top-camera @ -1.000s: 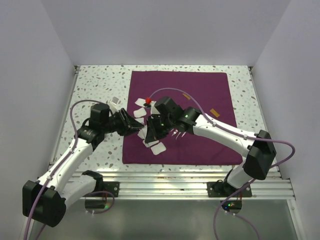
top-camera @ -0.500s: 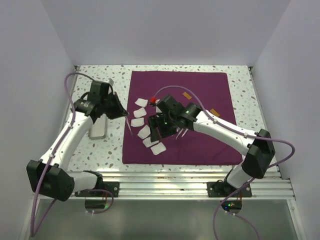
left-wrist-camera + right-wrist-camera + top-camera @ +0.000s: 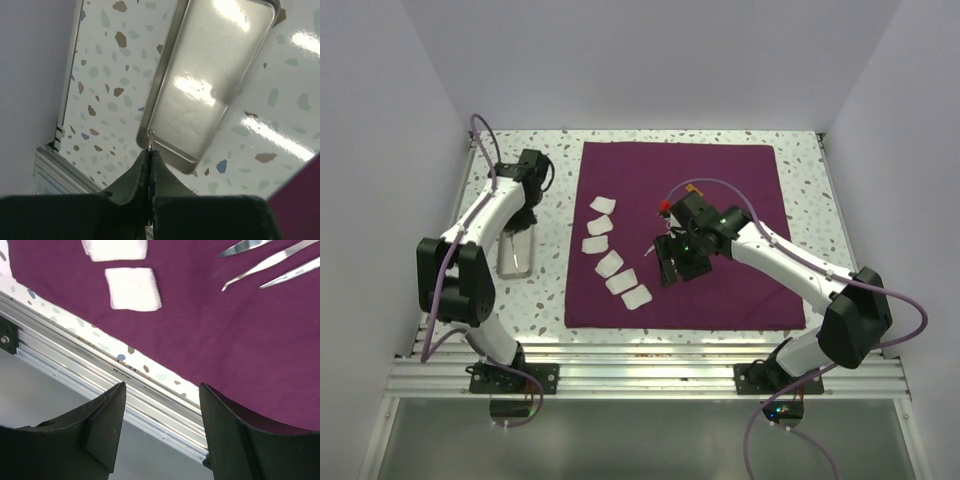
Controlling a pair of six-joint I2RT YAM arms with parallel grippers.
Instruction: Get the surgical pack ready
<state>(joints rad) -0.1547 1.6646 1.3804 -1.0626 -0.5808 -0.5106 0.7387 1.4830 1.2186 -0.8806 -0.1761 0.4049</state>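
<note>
The maroon cloth [image 3: 740, 180] lies flat on the table. Several white gauze squares [image 3: 610, 264] run in a slanted row on its left part. The metal tray [image 3: 517, 258] sits on the table left of the cloth. My left gripper [image 3: 525, 222] hangs over the tray's far end. In the left wrist view it [image 3: 150, 149] is shut on a thin steel instrument whose tip [image 3: 150, 135] pokes out at the corner of the tray [image 3: 156, 95]. My right gripper [image 3: 670, 268] hovers open and empty over the cloth's middle. The right wrist view shows steel instruments [image 3: 265, 265] and gauze [image 3: 134, 288] on the cloth [image 3: 225, 340].
An orange strip [image 3: 696, 189] lies on the cloth behind the right wrist. The table's front edge and aluminium rail [image 3: 100, 370] run just below the right gripper [image 3: 162, 386]. White walls close in both sides.
My left gripper swung left off the cloth to the tray's far end and is now shut. My right gripper opened and shifted right, away from the gauze row.
</note>
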